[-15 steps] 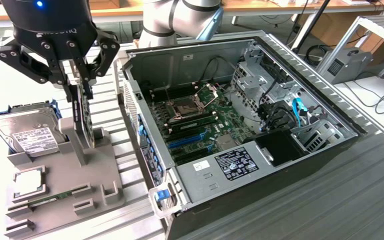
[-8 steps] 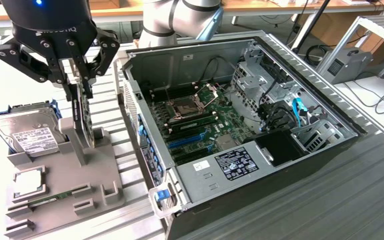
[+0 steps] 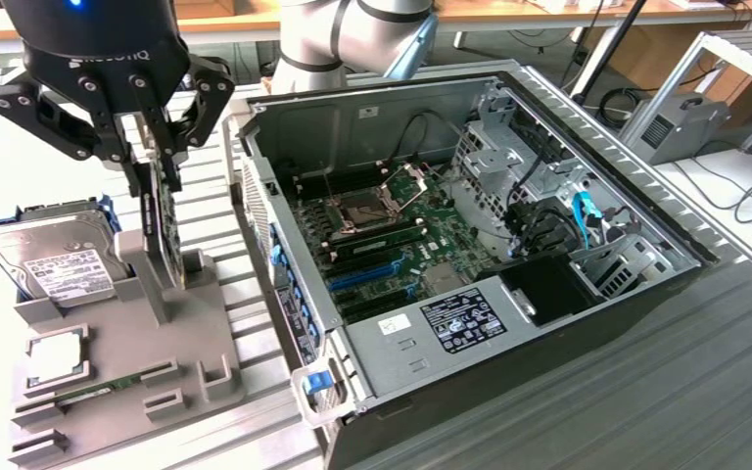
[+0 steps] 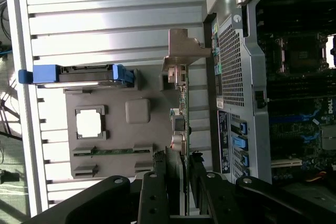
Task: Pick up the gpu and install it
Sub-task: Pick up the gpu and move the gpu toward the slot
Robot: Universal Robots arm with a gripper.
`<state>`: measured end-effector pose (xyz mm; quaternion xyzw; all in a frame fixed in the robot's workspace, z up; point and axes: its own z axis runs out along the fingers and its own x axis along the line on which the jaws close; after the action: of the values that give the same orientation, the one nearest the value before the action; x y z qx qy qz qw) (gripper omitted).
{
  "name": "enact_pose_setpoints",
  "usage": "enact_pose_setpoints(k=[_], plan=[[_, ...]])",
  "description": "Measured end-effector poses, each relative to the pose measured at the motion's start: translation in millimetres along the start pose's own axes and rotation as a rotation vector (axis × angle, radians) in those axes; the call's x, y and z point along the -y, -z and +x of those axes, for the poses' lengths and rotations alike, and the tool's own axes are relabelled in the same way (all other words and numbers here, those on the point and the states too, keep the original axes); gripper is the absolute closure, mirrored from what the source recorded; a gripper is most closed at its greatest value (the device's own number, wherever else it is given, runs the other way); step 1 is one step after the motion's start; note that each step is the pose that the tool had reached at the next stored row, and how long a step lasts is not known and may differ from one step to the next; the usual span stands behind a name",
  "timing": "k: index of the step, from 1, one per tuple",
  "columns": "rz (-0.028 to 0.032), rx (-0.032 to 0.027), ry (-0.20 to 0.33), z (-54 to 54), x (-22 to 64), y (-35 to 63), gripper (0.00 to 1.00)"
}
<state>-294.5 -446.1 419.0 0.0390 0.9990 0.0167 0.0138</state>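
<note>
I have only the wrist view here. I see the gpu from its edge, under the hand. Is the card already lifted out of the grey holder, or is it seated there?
Observer: It looks seated. In the exterior view the gpu stands upright, its lower edge down between the posts of the grey holder, with the hand at its top edge.
Operator: Good. Are the blue slots on the board free?
Observer: Yes, no card stands in the blue slots inside the case.
Operator: And how does the hard drive lie?
Observer: The hard drive leans back on the holder, its white label showing.
</note>
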Motion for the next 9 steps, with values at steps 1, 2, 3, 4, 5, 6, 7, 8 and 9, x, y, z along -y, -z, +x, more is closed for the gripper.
enact_pose_setpoints(k=[1,2,3,4,5,6,7,8,9], plan=[[0.0,0.0,0.0,0.0,0.0,0.0,0.71],[0.0001,-0.0001,0.0,0.0,0.0,0.0,0.71],[0.0004,-0.0001,0.0,-0.1,0.0,0.1,0.71],[0.0008,-0.0001,0.0,-0.4,-0.1,0.1,0.71],[0.0008,0.0,0.0,-0.7,-0.1,0.0,0.71],[0.001,0.0,0.0,-1.5,-0.1,0.0,0.71],[0.0011,0.0001,0.0,-2.3,-0.2,-0.1,0.71],[0.0014,0.0,0.0,-3.2,-0.3,-0.1,0.71],[0.0015,0.0001,0.0,-4.0,-0.3,-0.1,0.71]])
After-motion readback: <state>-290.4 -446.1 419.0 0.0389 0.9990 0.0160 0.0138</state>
